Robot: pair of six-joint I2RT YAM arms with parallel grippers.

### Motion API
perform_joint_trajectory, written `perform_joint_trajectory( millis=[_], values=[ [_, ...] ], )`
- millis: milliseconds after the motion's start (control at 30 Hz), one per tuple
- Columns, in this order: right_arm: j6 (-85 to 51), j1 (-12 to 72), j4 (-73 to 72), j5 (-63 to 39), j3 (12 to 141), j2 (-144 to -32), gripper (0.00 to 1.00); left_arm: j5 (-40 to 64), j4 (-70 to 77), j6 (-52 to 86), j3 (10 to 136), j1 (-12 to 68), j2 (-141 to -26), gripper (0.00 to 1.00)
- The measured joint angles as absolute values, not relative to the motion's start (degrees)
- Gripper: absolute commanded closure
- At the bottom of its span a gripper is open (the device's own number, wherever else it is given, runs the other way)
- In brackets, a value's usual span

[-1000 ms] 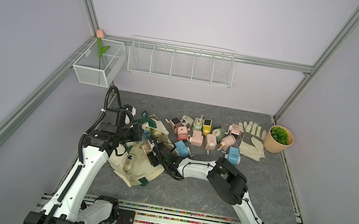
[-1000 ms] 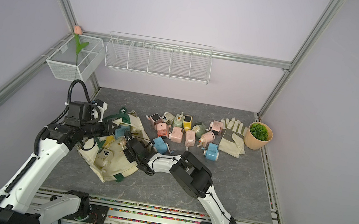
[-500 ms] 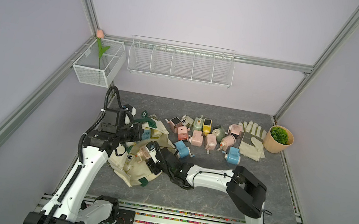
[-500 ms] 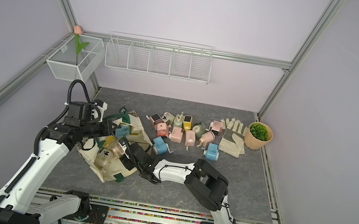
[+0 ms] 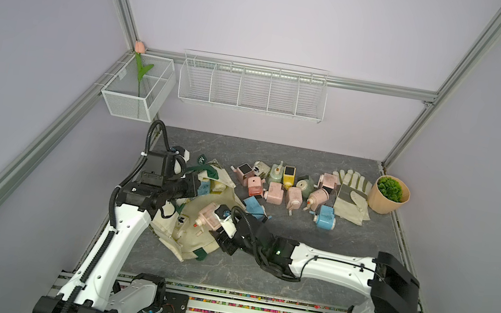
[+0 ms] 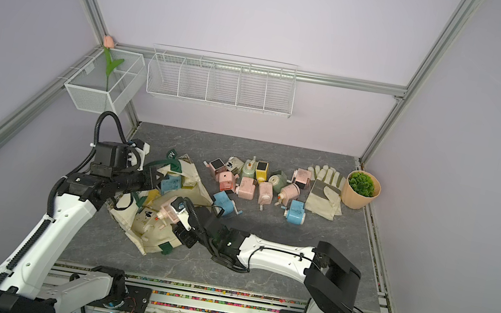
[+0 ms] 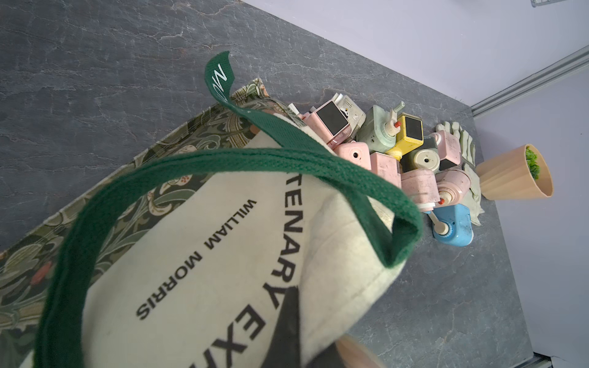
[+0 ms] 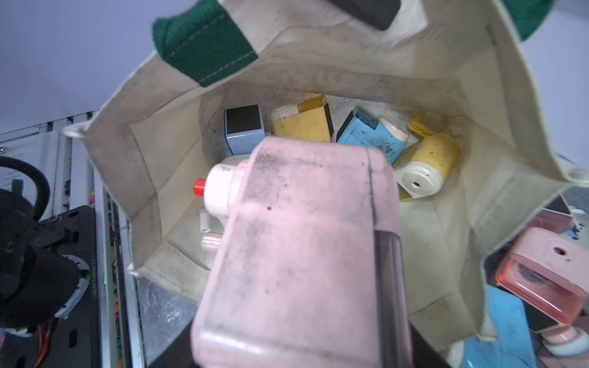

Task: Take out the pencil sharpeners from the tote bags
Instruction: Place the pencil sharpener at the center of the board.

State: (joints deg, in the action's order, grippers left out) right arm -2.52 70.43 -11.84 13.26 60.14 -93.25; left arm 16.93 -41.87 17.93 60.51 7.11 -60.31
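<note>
The cream tote bag (image 5: 185, 240) (image 6: 152, 234) with green handles lies on the left of the grey table. My left gripper (image 5: 193, 184) is shut on its rim (image 7: 334, 286) and holds the mouth up. My right gripper (image 5: 222, 229) (image 6: 182, 222) is shut on a pink pencil sharpener (image 5: 208, 218) (image 8: 302, 239) just above the bag's mouth. Inside the bag lie a grey-blue sharpener (image 8: 243, 129), a yellow one (image 8: 302, 122), a blue one (image 8: 369, 133) and another yellow one (image 8: 427, 159). Several sharpeners (image 5: 285, 188) lie on the table to the right of the bag.
A blue sharpener (image 5: 254, 205) lies against the bag's right side, another (image 5: 325, 216) further right. Pale gloves (image 5: 351, 196) and a tan plant pot (image 5: 388, 195) sit at the back right. A wire basket (image 5: 252, 88) and a mesh box (image 5: 137, 88) hang on the walls.
My right arm's elbow has swung to the right and lower, while its gripper and the pink sharpener have come up out of the bag. The left arm has not moved.
</note>
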Motion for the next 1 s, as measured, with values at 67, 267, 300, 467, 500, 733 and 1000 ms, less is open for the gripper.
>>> perform_joint_trajectory(
  millis=[67, 267, 300, 467, 500, 733, 1000],
  values=[
    [-2.42, 70.43, -11.22, 13.56, 58.46, -90.26, 0.48, 16.95, -41.87, 17.91, 60.51, 7.11, -60.31, 1.00],
    [-1.43, 70.22, -10.31, 16.29, 53.36, -81.47, 0.47, 16.95, -41.87, 17.93, 60.51, 7.07, -60.31, 1.00],
    [-1.30, 70.04, -10.09, 16.91, 52.69, -80.29, 0.47, 16.93, -41.87, 17.93, 60.51, 7.07, -60.31, 1.00],
    [-1.21, 68.03, -9.43, 19.57, 49.41, -76.44, 0.46, 16.95, -41.87, 17.93, 60.51, 7.01, -60.31, 1.00],
    [-1.21, 67.46, -9.02, 20.05, 48.66, -75.85, 0.47, 16.95, -41.87, 17.93, 60.51, 7.01, -60.31, 1.00],
    [-2.37, 61.36, -7.81, 21.78, 44.05, -72.97, 0.46, 16.95, -41.87, 17.93, 60.51, 7.01, -60.27, 1.00],
    [-4.89, 54.54, -7.07, 23.70, 43.44, -74.00, 0.46, 16.95, -41.87, 17.93, 60.51, 7.01, -60.12, 1.00]
  ],
)
